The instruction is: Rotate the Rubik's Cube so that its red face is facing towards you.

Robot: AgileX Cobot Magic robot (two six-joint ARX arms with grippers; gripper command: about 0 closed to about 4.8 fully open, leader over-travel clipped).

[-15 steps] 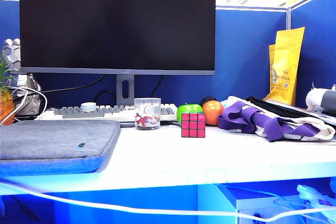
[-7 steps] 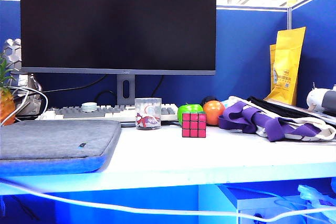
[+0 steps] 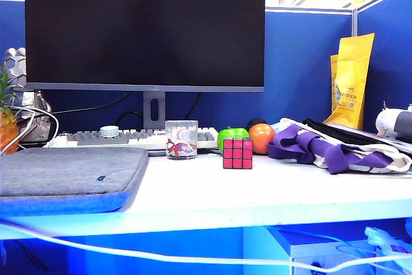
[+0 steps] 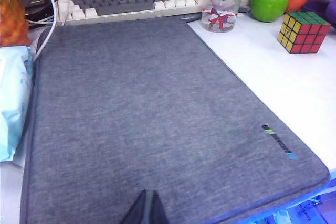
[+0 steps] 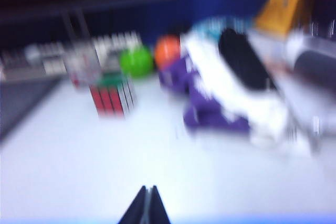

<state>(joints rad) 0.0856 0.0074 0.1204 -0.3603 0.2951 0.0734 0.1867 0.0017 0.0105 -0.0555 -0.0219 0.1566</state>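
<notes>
The Rubik's Cube [image 3: 237,153] sits on the white table [image 3: 257,191], just in front of a green apple [image 3: 230,136] and near an orange fruit [image 3: 261,138]. The red face [image 3: 237,153] of the cube points to the front edge of the table in the exterior view. In the left wrist view the cube shows a green top, a yellow side and a red side. A clear cup [image 3: 181,139] with a red picture on it stands a little to the left of the cube, in front of a keyboard [image 3: 109,138] and a big dark monitor [image 3: 145,27]. A grey soft sleeve [image 3: 67,177] lies flat on the left part of the table. Purple and white cloth [image 3: 335,149] is piled on the right, with a yellow bag [image 3: 351,78] standing behind it. The left gripper [image 4: 146,209] is over the near end of the grey sleeve, well apart from the cube, and its two tips are pressed together with nothing between them. The right gripper [image 5: 145,207] is over the bare white table, also far from the cube. Its view is blurry, but its tips look closed together and hold nothing.
</notes>
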